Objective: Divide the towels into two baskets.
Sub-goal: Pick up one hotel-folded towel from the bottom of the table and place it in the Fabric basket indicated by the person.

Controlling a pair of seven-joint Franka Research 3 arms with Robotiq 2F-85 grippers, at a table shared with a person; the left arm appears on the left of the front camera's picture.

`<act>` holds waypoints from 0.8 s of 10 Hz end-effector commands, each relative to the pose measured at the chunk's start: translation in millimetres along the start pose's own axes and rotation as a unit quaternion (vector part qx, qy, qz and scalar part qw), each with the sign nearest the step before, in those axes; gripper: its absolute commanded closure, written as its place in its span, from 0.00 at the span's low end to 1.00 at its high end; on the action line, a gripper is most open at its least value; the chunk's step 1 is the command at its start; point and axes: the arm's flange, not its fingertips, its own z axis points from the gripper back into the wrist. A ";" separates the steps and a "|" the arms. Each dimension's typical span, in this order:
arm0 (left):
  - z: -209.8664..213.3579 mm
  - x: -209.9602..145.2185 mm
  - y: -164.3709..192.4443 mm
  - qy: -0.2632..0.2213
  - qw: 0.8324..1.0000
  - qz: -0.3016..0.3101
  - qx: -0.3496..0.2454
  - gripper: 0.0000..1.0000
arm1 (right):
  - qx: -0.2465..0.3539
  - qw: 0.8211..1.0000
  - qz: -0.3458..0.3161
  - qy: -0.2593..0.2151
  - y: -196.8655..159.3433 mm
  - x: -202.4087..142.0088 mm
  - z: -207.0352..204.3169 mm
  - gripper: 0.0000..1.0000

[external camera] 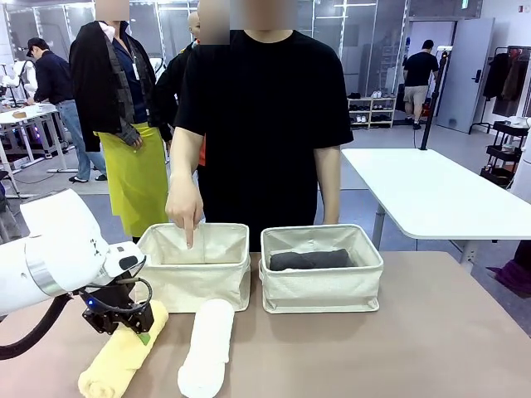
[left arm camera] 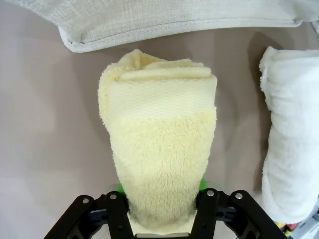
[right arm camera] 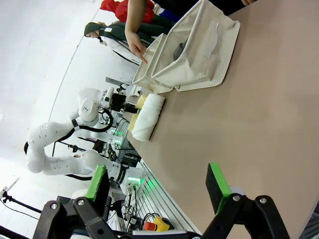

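Left claw (left arm camera: 162,199): narrow, clamped across the middle of the rolled yellow terry towel (left arm camera: 159,144). The green pads press into the pile on both sides. The roll lies flat on the brown counter (external camera: 415,348) at the lower left of the front view, not yet lifted.

Right claw (right arm camera: 157,181): wide, holding nothing, above bare counter and well apart from the towels.

Just beside the yellow roll, toward frame centre, lies the rolled white terry towel (external camera: 207,348), apart from it and untouched. Directly beyond both stands the left cream canvas basket (external camera: 195,282). Its near wall is just past the far end of the yellow roll, at the top of the left wrist view. The right cream canvas basket (external camera: 319,290) stands beside it at centre right and holds the rolled dark grey towel (external camera: 309,259), lying across it.

Progress, as I judge it: one towel is placed, one is gripped, one waits on the counter. What else either basket holds I cannot tell. The left basket looks the fitting one for the yellow roll.

Obstruction: the person's hand (external camera: 184,203) points down into the left basket, fingertip inside its mouth. I judge that a lift over the near wall would risk meeting that hand, so it needs watching. The white roll lies close enough that a sideways swing could brush it.
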 end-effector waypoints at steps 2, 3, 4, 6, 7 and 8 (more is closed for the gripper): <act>11.2 -88.9 7.3 -0.015 1.000 -0.011 -0.010 0.86 | -0.001 1.000 -0.012 -0.001 6.2 0.1 -0.1 0.02; 24.9 -90.4 5.4 -0.008 1.000 -0.019 -0.013 0.78 | -0.001 1.000 -0.012 -0.001 6.2 0.1 -0.1 0.02; 45.9 -92.5 1.7 0.009 0.999 -0.044 -0.021 0.78 | -0.001 1.000 -0.012 -0.001 6.2 0.1 -0.1 0.02; 95.0 -93.5 -1.6 0.035 0.989 -0.142 -0.018 0.78 | -0.001 1.000 -0.012 -0.001 6.2 0.1 -0.1 0.02; 116.8 -94.2 -4.3 0.035 0.976 -0.214 -0.020 0.78 | -0.001 1.000 -0.012 -0.001 6.2 0.1 -0.1 0.02; 133.2 -94.3 -8.7 0.010 0.964 -0.263 -0.020 0.78 | -0.001 1.000 -0.012 -0.001 6.2 0.1 -0.1 0.02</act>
